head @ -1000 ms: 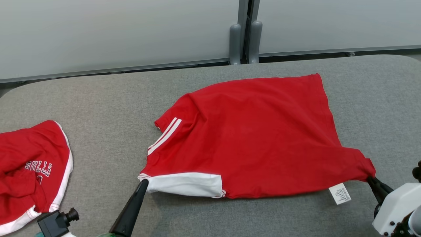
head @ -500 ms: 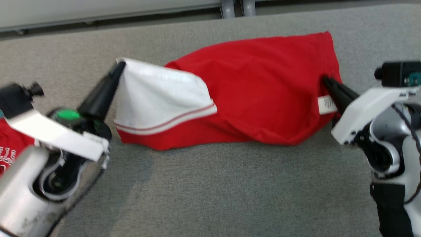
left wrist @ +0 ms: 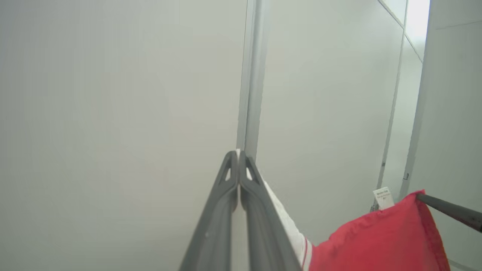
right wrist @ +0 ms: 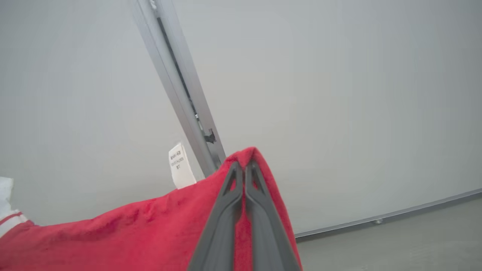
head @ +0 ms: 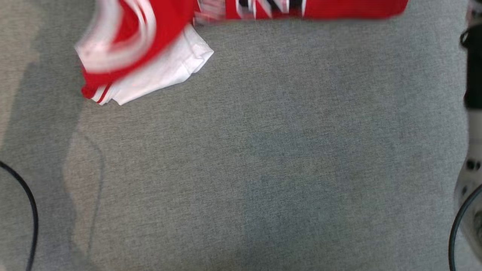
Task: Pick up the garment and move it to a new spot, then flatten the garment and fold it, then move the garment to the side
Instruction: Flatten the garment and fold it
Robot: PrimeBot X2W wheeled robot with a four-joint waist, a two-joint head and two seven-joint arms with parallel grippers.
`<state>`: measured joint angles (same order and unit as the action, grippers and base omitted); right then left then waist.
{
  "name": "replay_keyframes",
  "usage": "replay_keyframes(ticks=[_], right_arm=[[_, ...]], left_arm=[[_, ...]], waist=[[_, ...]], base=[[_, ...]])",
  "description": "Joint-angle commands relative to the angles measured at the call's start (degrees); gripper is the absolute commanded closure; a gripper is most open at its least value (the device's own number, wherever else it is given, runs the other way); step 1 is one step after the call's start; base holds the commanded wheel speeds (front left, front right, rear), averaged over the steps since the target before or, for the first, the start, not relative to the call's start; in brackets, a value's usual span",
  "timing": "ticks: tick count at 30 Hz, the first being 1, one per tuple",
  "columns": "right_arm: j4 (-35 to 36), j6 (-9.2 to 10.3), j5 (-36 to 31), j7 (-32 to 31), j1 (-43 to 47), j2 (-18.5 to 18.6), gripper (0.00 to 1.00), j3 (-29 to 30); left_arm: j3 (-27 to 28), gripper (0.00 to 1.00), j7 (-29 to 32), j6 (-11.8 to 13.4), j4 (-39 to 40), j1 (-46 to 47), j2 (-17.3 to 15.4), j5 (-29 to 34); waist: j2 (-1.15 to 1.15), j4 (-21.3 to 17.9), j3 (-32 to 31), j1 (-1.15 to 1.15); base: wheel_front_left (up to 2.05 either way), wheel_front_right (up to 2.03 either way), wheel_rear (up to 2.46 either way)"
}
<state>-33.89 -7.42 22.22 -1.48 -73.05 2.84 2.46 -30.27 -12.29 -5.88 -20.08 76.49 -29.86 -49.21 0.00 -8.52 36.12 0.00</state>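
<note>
The red garment (head: pixel 158 22) with white sleeves hangs blurred across the top of the head view, and a white sleeve (head: pixel 169 71) dangles over the grey table (head: pixel 263 169). In the left wrist view my left gripper (left wrist: pixel 238 154) is shut on a white edge of the garment (left wrist: pixel 380 241), high against the pale wall. My right gripper (right wrist: pixel 244 163) is shut on the red hem (right wrist: pixel 150 226), next to the white care label (right wrist: pixel 180 165). The right gripper's dark finger (left wrist: pixel 452 212) also holds the red corner at the far right of the left wrist view.
A pale forearm (head: pixel 472 113) runs down the right edge of the head view. A thin black cable (head: pixel 26 203) curves at the lower left. A grey partition wall with a metal post (right wrist: pixel 180 86) stands behind the table.
Both grippers have risen with the garment, which now hangs in the air instead of lying on the table. The head camera has tipped down, shifting the whole picture.
</note>
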Motion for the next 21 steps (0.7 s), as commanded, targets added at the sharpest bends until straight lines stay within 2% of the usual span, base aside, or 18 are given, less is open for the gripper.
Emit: replay_keyframes(ticks=[1,5,8,10,12,15,21], right_arm=[[-1.9,-0.12,0.0,2.7,-2.9,0.2,1.0,0.3],[-9.2,-0.13,-2.4,13.6,-13.3,0.2,1.0,3.2],[-11.6,-0.13,-5.8,16.5,-19.0,0.2,1.0,4.8],[-7.9,-0.13,-8.3,16.8,-21.6,0.4,1.0,6.9],[-4.1,-0.12,-9.0,16.7,-21.1,0.1,1.0,8.1],[-1.5,-0.13,-8.8,16.6,-18.7,-0.1,1.0,6.7],[-7.0,-0.13,-10.0,16.6,-12.4,0.2,1.0,2.0]], left_arm=[[0.0,1.0,-1.1,0.4,-0.7,3.1,0.4,2.3],[1.6,1.0,-2.8,0.1,-1.8,12.7,3.7,8.8],[4.2,1.0,-2.9,-0.5,-0.1,17.8,5.8,13.6],[5.9,1.0,-2.9,-0.8,1.3,20.1,7.3,16.8],[8.5,1.0,-2.8,-1.1,3.2,21.9,8.8,19.5],[10.9,1.0,-2.8,-1.4,4.1,20.1,10.5,22.3],[8.9,1.0,-2.8,-1.6,2.4,11.9,9.6,24.9]], waist=[[0.0,-0.8,0.8,0.0],[0.0,-1.1,1.3,0.0],[0.0,-1.6,1.8,0.0],[0.0,-1.8,2.2,0.0],[0.0,-2.0,2.6,0.0],[0.0,-1.9,3.1,0.0],[0.0,-0.7,4.2,0.0]], base=[[0.0,0.0,0.0],[0.0,0.0,0.0],[0.0,0.0,0.0],[0.0,0.0,0.0],[0.0,0.0,0.0],[0.0,0.0,0.0],[0.0,0.0,0.0]])
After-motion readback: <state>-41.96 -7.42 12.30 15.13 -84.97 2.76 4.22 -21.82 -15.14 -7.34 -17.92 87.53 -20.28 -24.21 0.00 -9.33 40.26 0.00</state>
